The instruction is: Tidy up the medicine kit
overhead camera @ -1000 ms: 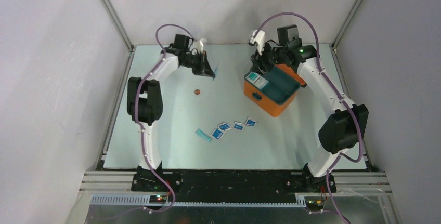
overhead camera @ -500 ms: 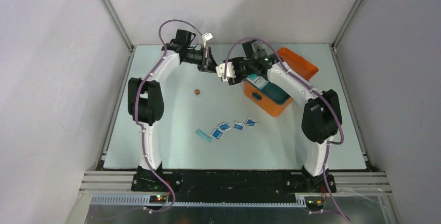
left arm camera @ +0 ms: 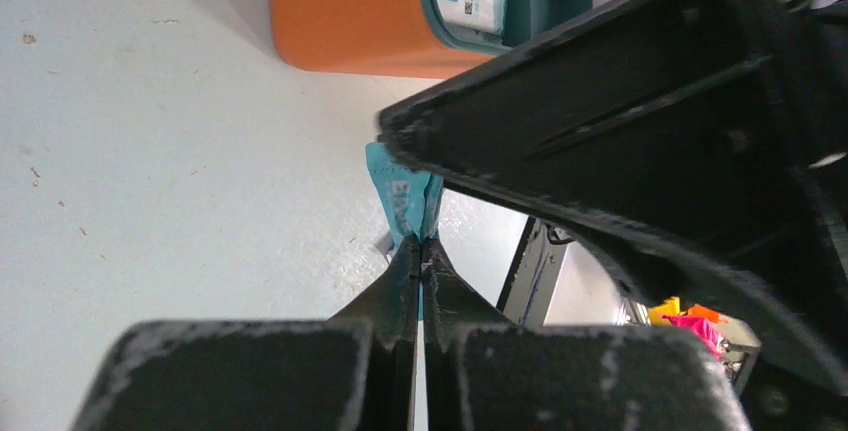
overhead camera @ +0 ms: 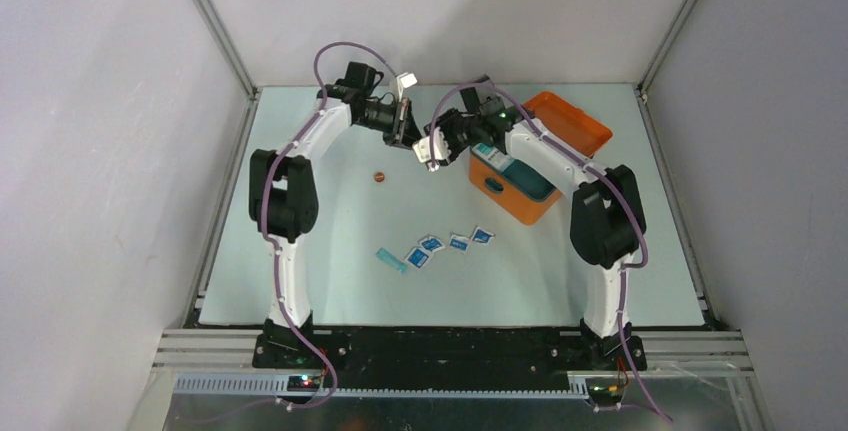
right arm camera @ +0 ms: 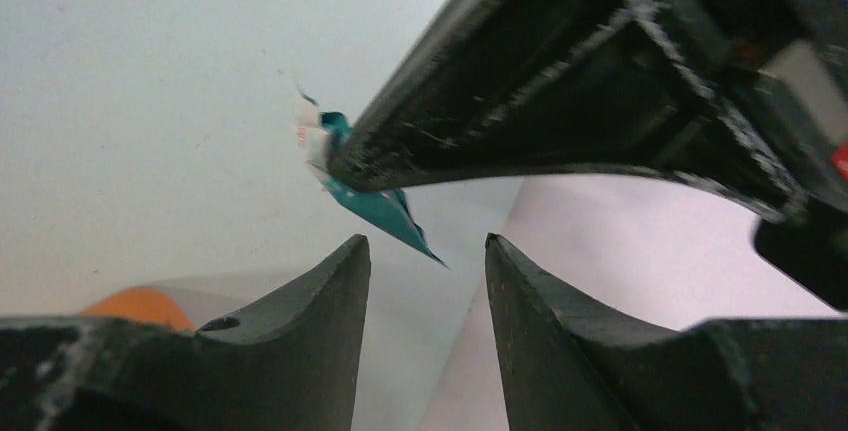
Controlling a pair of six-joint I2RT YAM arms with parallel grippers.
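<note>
Observed: both arms meet above the far part of the table [overhead camera: 330,281], just left of the medicine kit [overhead camera: 497,194]. The kit stands right of centre with its lid [overhead camera: 572,123] open. A white-and-teal box [overhead camera: 493,154] sits at the left end of its tray [overhead camera: 537,175].

The left gripper [left arm camera: 420,247] holds a teal sachet [left arm camera: 403,196] clear of the surface — evidently offered for transfer, since the kit lies on the right arm's side. Its jaws are fully closed, pinching one edge of the sachet.

The right gripper [right arm camera: 427,247] faces it with jaws about half apart, holding nothing. The sachet's free corner points toward the gap between them, but contact cannot be confirmed.

Further sachets [overhead camera: 432,245] lie in a row nearer the bases, well apart from the kit — not yet packed.
</note>
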